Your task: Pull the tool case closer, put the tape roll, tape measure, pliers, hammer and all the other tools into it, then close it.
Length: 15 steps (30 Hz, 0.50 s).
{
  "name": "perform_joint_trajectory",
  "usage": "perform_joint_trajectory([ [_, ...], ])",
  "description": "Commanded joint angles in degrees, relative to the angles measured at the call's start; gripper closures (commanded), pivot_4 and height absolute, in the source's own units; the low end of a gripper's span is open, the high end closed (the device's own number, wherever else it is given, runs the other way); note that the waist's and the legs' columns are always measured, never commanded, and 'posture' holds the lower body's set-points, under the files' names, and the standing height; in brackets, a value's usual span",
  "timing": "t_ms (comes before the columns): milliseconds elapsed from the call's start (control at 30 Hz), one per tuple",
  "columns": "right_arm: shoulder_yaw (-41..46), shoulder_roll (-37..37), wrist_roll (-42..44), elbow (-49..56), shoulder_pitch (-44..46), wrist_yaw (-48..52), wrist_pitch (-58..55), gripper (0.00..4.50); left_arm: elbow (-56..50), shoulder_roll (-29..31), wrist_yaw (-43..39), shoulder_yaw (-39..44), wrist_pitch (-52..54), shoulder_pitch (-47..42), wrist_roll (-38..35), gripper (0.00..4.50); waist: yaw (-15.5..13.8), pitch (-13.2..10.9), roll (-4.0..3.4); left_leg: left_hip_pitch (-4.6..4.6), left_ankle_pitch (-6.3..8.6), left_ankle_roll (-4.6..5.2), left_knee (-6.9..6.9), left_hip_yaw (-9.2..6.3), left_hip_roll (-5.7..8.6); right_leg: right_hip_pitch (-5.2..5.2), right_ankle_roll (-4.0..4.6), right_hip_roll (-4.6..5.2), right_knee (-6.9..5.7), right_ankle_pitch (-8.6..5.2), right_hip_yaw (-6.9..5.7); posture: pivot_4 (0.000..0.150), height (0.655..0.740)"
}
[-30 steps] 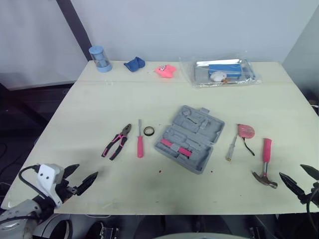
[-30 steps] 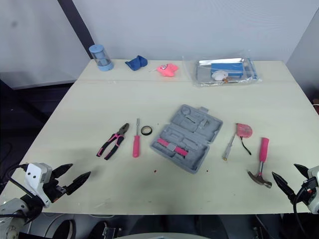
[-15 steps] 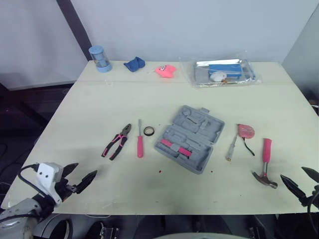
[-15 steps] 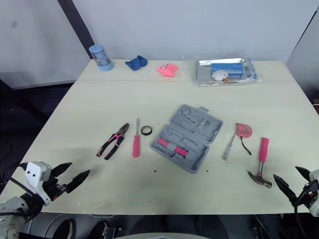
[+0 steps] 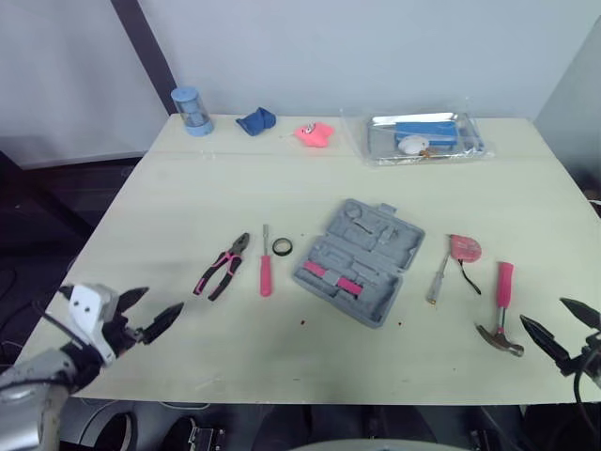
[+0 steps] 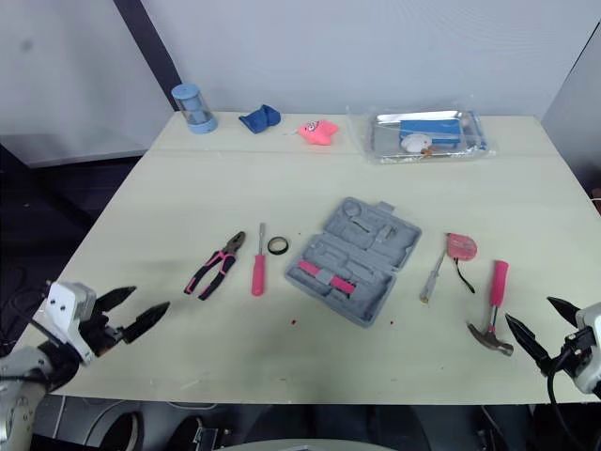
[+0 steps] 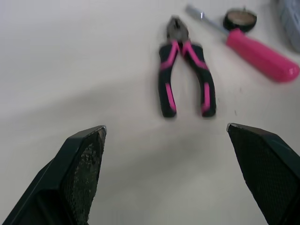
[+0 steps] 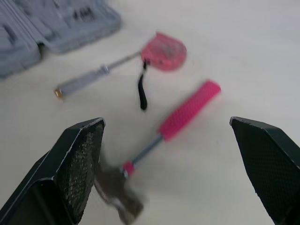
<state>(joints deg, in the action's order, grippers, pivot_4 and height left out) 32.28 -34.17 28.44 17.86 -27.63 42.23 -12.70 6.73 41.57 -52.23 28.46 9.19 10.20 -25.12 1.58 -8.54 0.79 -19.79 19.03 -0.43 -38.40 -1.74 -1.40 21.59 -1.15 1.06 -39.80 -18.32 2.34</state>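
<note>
Crept up a touch: left gripper (image 5: pixel 165 299) lower left, right gripper (image 5: pixel 542 311) lower right, both spread wide, empty; case (image 5: pixel 360 261) open at mid-frame, itself unmoved, likely light, stiff plastic that slides easily, best hooked by its near rim.

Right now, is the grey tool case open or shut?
Open: the tool case lies spread flat, both halves showing moulded recesses.

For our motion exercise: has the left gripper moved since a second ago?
Yes: the left gripper has edged forward, closer to the pliers, which lie unmoved.
</note>
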Motion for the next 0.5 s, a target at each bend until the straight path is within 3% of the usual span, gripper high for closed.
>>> perform_joint_trajectory([
  [33, -2.07, -1.68, 0.47, 6.47, 3.50, -3.61, -4.93, 0.00, 3.37, 3.55, -1.85, -2.36, 0.65, -8.20, 0.15, 0.09, -0.16, 0.00, 0.00, 0.00, -0.02, -0.03, -0.01, -0.04, 0.01, 0.00, 0.00, -0.01, -0.02, 0.00, -0.04, 0.150, 0.7400],
  [200, -7.83, -2.64, -0.12, 10.15, 9.65, -7.12, -11.77, 0.00, 15.05, 5.15, -5.16, -10.49, -1.08, -24.41, 4.68, 0.09, -0.60, -0.01, -0.03, -0.07, -0.07, -0.09, -0.03, -0.12, 0.12, 0.04, 0.00, -0.07, -0.04, 0.01, -0.10, 0.150, 0.7400],
  [367, -13.58, -3.93, 0.34, 12.20, 15.29, -9.36, -19.69, 0.00, 29.94, 2.44, -9.77, -18.96, -5.04, -41.18, 10.05, 0.09, -0.79, -0.09, 0.09, -0.21, -0.07, -0.08, -0.12, -0.15, 0.20, 0.09, -0.01, -0.10, 0.05, 0.00, -0.13, 0.150, 0.7400],
  [500, -18.15, -4.78, -1.21, 11.88, 19.02, -10.28, -23.30, 1.83, 41.56, -2.00, -13.74, -24.20, -9.83, -52.14, 14.18, 1.83, -0.82, -0.09, 0.09, -0.53, -0.03, 0.00, -0.50, -0.37, 0.34, 0.15, -0.02, -0.27, 0.01, 0.00, -0.60, 0.150, 0.7400],
])
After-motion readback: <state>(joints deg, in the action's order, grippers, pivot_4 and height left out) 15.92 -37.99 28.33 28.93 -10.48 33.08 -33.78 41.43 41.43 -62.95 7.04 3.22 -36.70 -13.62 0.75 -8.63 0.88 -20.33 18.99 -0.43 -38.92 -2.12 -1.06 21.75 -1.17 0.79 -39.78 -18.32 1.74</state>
